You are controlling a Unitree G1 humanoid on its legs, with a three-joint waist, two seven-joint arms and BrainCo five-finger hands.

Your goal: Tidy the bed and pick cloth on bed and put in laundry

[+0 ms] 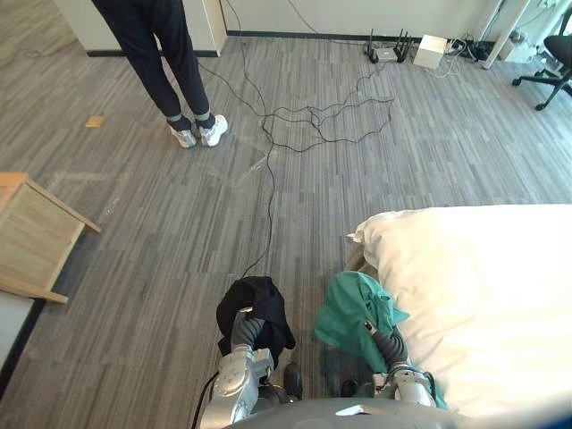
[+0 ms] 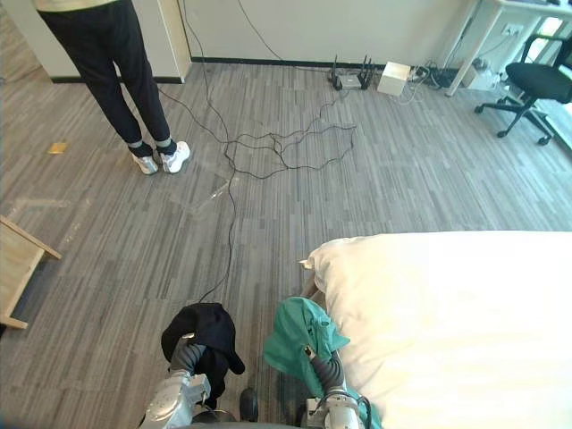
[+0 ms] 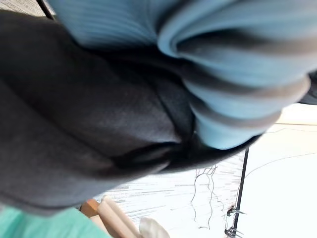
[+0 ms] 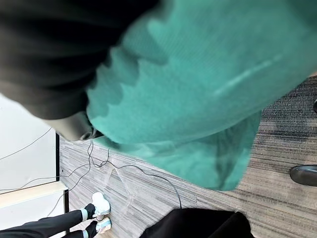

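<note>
Crumpled black cloth [image 1: 257, 304], bunched and draped over the left robot hand [image 1: 243, 332], hanging off the floor, crumpled teal-green cloth [image 1: 357, 308] draped over the right robot hand [image 1: 386, 342], just beside the black one, against the corner edge of the bed with a puffy white duvet [image 1: 474, 295]

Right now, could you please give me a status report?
Left hand draped in black cloth, right hand in green cloth; grips hidden. Person stands ahead, wooden crate to the left.

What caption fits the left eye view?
Robot carrying black cloth on its left, green cloth on its right, beside a white bed; person ahead.
</note>
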